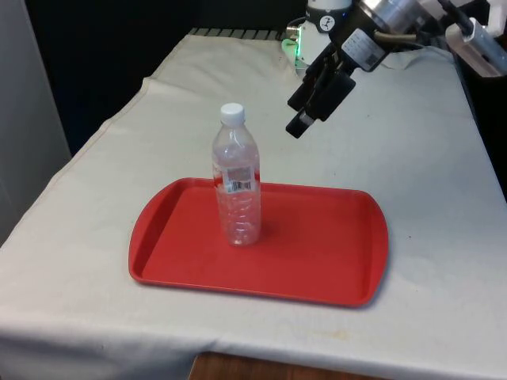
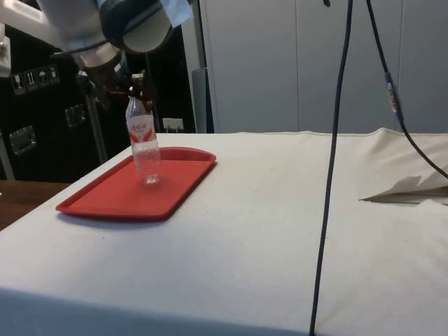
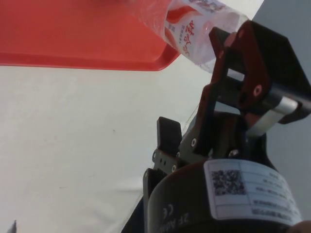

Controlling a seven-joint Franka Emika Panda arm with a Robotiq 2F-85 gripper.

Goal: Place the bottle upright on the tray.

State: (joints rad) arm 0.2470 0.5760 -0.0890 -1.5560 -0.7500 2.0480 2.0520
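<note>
In the front view, the table under its white cloth [image 1: 87,206] runs across the frame from the left edge. A flat red plastic tray with rounded corners [image 1: 317,253] lies a little below the centre of the frame. On the tray's left half stands the clear plastic water bottle [image 1: 237,202], upright on its base. Its round white cap [image 1: 231,112] is on, and a small paper label wraps its middle. Nothing touches it. Up and to the right of the bottle, in the upper right of the frame, the black two-finger gripper [image 1: 304,119] hangs in the air at a slant, its tips pointing down towards the front view's left. It is well clear of the cap and above the cloth beyond the tray's far rim.

In the side view, the tray [image 2: 105,199] sits at the left of the frame on the cloth. The bottle [image 2: 145,150] is upright on its far part, showing a red and white label. The gripper [image 2: 136,85] is high at the upper left, near the bottle's top. A thin black cable [image 2: 334,154] hangs down right of centre. At the right edge the cloth bunches into a fold [image 2: 406,189].

In the wrist view, the gripper [image 3: 199,92] is released: its jaws stand apart with bare cloth between them and nothing grasped. The labelled bottle [image 3: 189,24] and a corner of the tray [image 3: 73,39] lie beyond them.
</note>
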